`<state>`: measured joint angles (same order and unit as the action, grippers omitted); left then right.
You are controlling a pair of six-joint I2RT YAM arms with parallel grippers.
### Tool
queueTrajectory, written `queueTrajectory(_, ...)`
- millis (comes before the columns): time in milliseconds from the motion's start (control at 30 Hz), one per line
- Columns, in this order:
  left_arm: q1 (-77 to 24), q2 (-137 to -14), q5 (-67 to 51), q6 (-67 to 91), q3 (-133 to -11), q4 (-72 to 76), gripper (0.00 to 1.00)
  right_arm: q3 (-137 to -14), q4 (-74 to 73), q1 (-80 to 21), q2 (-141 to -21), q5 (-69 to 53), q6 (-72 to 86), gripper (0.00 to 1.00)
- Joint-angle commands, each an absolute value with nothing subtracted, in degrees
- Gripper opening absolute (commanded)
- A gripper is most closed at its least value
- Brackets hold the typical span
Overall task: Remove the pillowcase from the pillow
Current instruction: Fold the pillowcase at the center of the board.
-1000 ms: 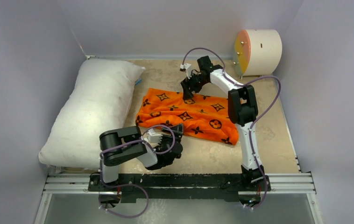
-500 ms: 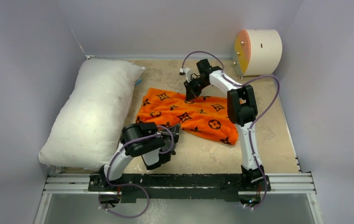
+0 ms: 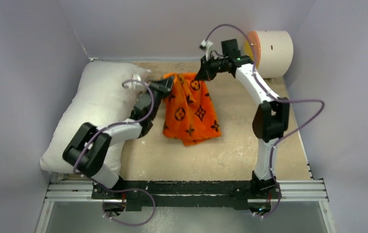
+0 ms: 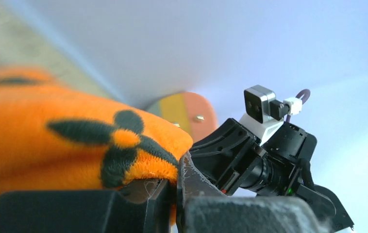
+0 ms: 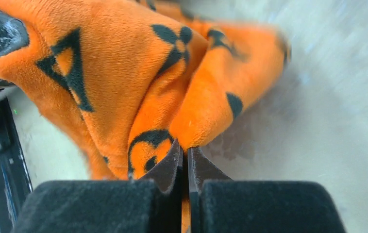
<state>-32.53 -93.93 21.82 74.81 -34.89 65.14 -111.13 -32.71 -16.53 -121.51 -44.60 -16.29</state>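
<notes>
My left claw (image 4: 177,170) is squeezed shut on a fold of the pillowcase (image 4: 51,131). The plush orange cloth with its black flower bulges just over my two black fingers (image 4: 75,208), and a pinch of it sits between them. My right claw (image 5: 184,155) is clamped just as tight. Its thin tips nip an edge of the same cloth, and folds of orange with black motifs are heaped above them.

From above, both claws are raised over the far part of the table (image 3: 250,145), near each other. The left one holds the cloth's upper left corner and the right one its upper right. The pillowcase hangs bunched between and below them, narrow at the top and wider toward my bases. It is limp and folded on itself. I cannot make out the mouth of the sack, nor tell whether its lower hem rests on the table.

The pillow (image 3: 97,114) lies outside the sack, bare and white, along the left side of the table beside the left wall (image 3: 17,73). Its far end is just beside my left claw, and my left forearm (image 3: 145,104) crosses over its right edge.

The white cylinder (image 3: 268,47) with its orange face stands in the far right corner, just behind my right wrist.
</notes>
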Motion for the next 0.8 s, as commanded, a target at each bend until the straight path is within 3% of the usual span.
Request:
queueTrajectory(0, -30.39, -82.59, 4.31, 46.78, -57.59, 32.43, 0.0, -110.83, -16.73, -15.24, -107.78, -48.45, -1.29, 0.0)
queueTrajectory(167, -25.06, -83.79, -6.47, 32.91, -76.37, 14.36, 0.0, -114.08, -10.7, -15.21, -102.58, -51.51, 6.5, 0.0)
queueTrajectory(300, -21.29, -82.46, -8.68, 28.41, -80.67, 11.04, 0.0, -115.66, -12.14, -14.44, -99.58, -50.86, 6.3, 0.0)
queueTrajectory(567, -9.73, -76.96, -21.27, 30.45, -65.26, 16.72, 0.0, -92.22, -2.15, -8.27, -88.96, -56.04, 9.12, 0.0)
queueTrajectory(767, -9.71, -68.6, -26.47, 39.79, -43.26, 24.32, 0.0, -62.07, 6.73, -9.34, -77.2, -53.79, 12.0, 0.0)
